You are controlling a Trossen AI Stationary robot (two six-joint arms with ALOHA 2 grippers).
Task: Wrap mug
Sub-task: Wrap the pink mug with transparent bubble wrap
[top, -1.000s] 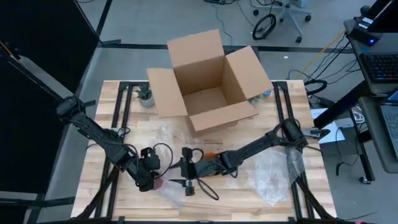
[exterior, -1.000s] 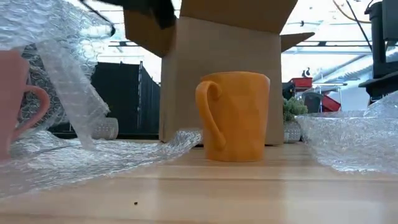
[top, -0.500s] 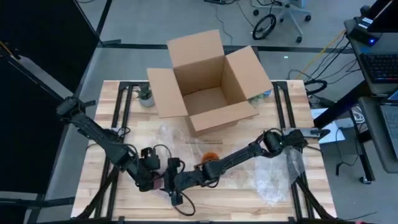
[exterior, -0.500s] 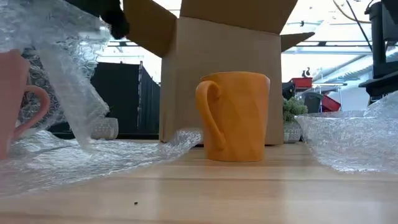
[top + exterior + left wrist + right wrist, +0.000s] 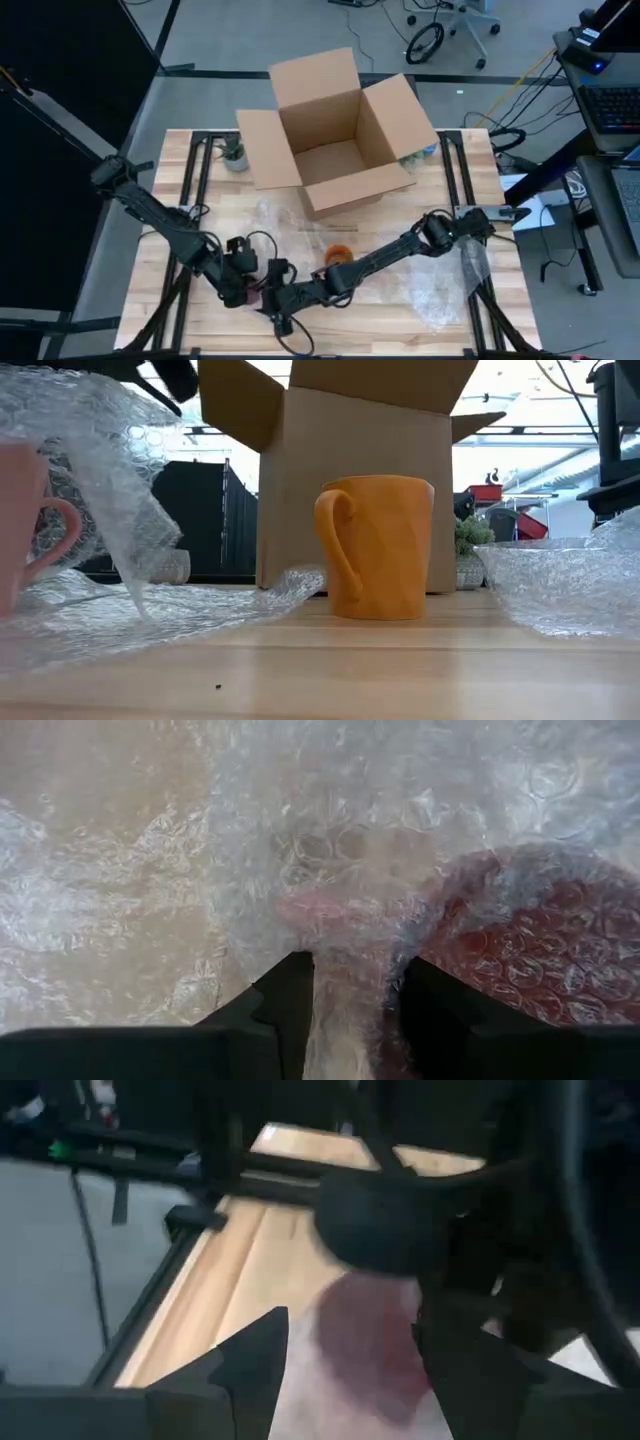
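Note:
A pink mug [image 5: 18, 510] stands upright near the table's front left, its handle [image 5: 62, 530] showing in the low view. A sheet of clear bubble wrap [image 5: 110, 480] is draped up and over it. My left gripper [image 5: 240, 287] is shut on the mug from its left side. My right gripper [image 5: 274, 303] reaches across from the right and is open at the wrapped mug [image 5: 257, 294]. An orange mug [image 5: 340, 256] stands upright on the bare table beside the wrap, with no gripper on it. My left gripper points down from above. A pink part of the mug [image 5: 340, 1020], covered by wrap, lies between its two fingers [image 5: 290, 1005]. Whether that part is wall or handle, I cannot tell. The mug's base stays on the table. My right gripper holds no bubble wrap between its open fingers [image 5: 255, 1365], coming level from the table's right. The wrap hangs in a slack fold over the pink mug [image 5: 365, 1330], and its lower part [image 5: 150, 620] lies on the table.
An open cardboard box [image 5: 330, 130] stands at the table's far middle, behind the orange mug [image 5: 380, 545]. A second crumpled bubble wrap sheet [image 5: 440, 285] lies at the front right. A small plant pot [image 5: 235, 155] sits at the far left.
My right gripper has moved toward the table's left and near edges, over to the pink mug. The wrap over the mug has hardly moved. The orange mug and my left gripper have stayed put.

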